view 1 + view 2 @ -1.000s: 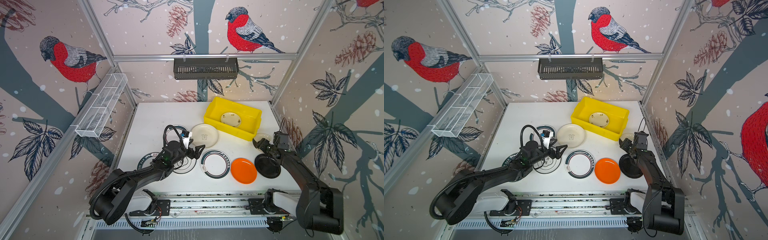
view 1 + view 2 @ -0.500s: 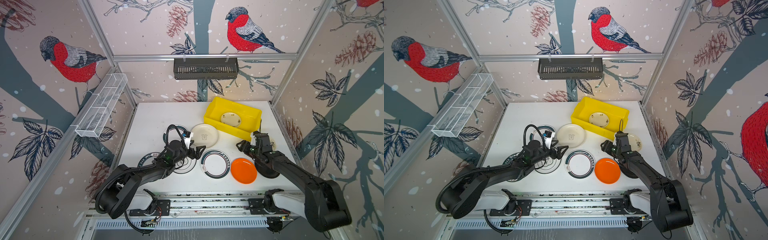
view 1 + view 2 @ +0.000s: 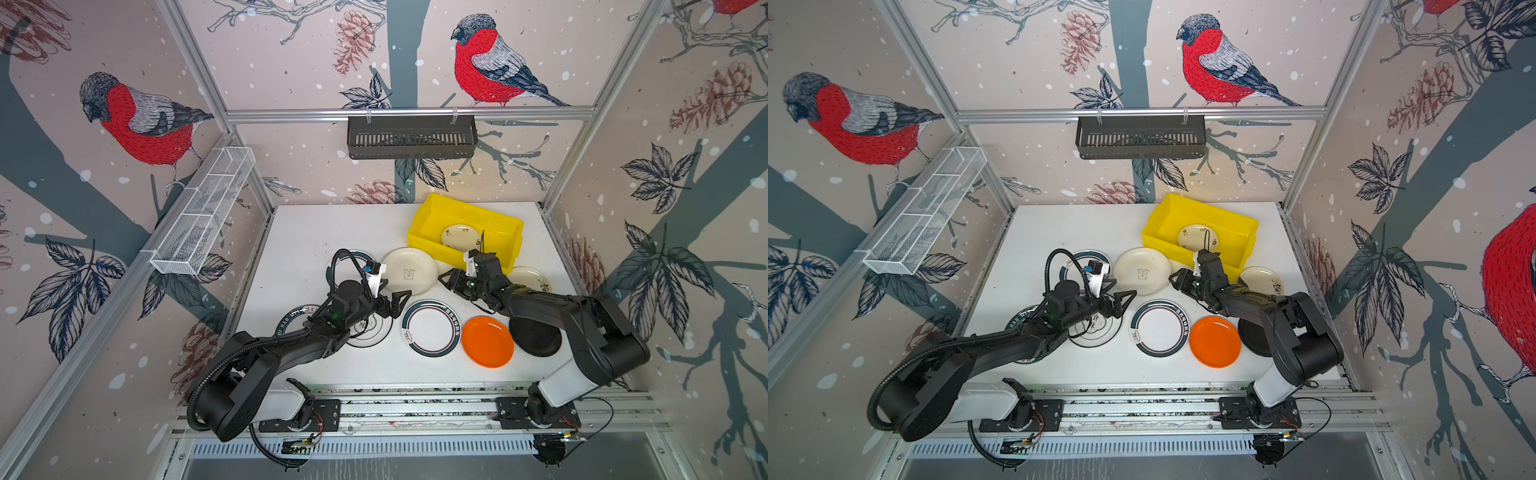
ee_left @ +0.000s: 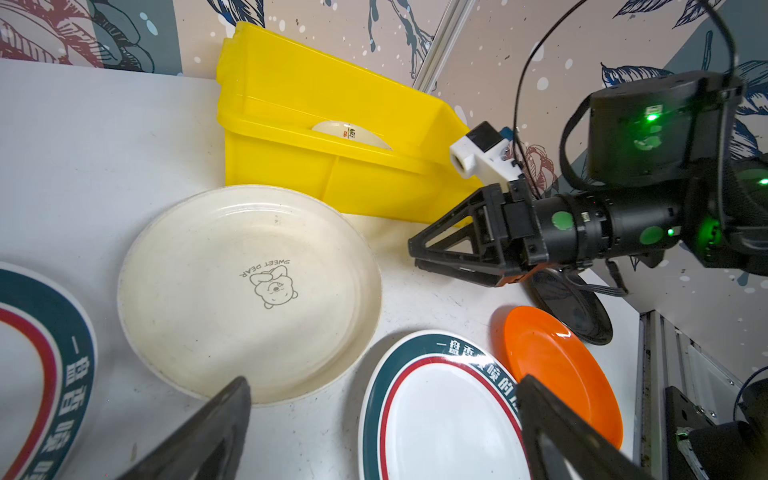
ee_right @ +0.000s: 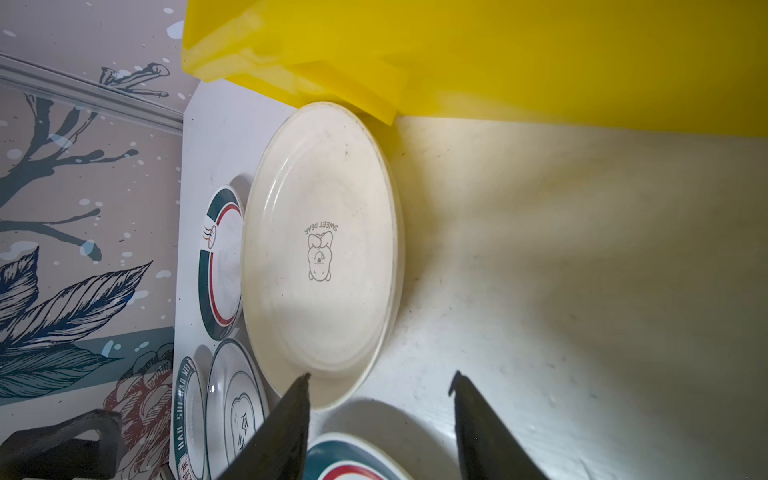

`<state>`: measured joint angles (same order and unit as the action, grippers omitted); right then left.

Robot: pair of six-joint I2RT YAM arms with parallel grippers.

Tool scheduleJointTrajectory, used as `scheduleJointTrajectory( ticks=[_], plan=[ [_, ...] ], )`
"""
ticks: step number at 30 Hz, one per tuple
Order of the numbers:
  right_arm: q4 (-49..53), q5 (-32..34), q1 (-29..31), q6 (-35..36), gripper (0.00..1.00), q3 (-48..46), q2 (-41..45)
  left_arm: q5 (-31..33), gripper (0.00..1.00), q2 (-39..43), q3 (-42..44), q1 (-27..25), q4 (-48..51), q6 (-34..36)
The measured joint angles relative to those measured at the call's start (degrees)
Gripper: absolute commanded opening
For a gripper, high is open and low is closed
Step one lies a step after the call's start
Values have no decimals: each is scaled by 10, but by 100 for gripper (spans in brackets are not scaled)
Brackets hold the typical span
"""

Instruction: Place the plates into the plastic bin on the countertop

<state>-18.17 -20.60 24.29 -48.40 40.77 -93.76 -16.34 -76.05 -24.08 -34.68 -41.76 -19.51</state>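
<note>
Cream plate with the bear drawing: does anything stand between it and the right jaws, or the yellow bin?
Nothing visible. The open right jaws face the rim of the cream plate over bare countertop, and the yellow bin stands directly beside the plate.

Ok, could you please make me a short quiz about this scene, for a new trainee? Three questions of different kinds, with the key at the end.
1. True or false: a small plate already lies inside the yellow bin.
2. The left gripper is: A) open and empty; B) shut and empty; C) shut on a plate.
3. Which two words are printed on the cream plate that lies on the table beside the bin?

Key: 1 true; 2 A; 3 SWEET DEAR.
</note>
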Motion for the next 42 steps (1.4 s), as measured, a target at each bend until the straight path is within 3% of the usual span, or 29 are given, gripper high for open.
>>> scheduleJointTrajectory(
  ticks=[8,12,20,32,42],
  plan=[
    [-19,-5,19,-6,40,52,-81,0,98,2,0,0,0,0],
    [-11,2,26,6,39,76,-98,0,98,4,0,0,0,0],
    [13,40,26,21,32,90,-118,3,98,10,0,0,1,1],
    [24,60,33,22,13,121,-139,14,98,12,0,0,2,1],
    [60,82,38,23,6,127,-130,14,98,15,0,0,6,1]
  ],
)
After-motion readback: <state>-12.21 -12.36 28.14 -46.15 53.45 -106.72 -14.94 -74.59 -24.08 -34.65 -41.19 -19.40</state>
